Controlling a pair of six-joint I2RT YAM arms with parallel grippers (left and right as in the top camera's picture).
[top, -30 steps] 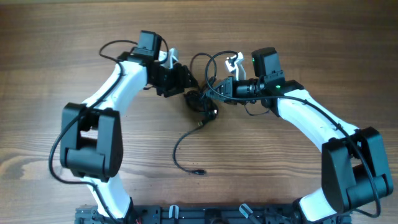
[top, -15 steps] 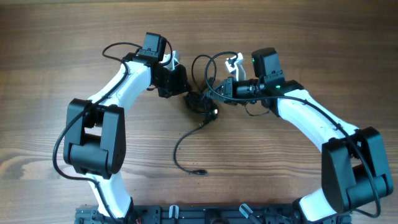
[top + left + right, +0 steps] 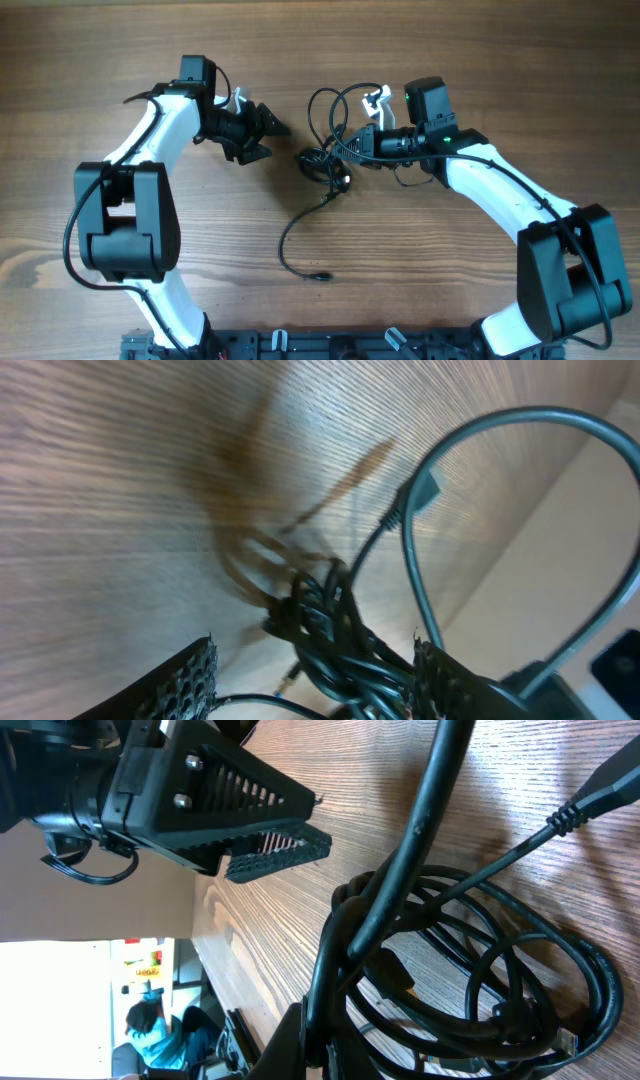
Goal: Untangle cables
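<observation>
Pinching cables (image 3: 322,163), right end effector (image 3: 343,150), left end effector (image 3: 275,141) nearby

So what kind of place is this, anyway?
Likely a robotics lab: a left arm and right arm mounted at a wooden table, tangled cables between them, and a person in the background.

Black cables (image 3: 470,970) lie coiled on the wooden desk (image 3: 350,780); one strand runs down into the right end effector (image 3: 310,1038), pinched there. The left end effector (image 3: 318,823) sits near, not touching them
</observation>
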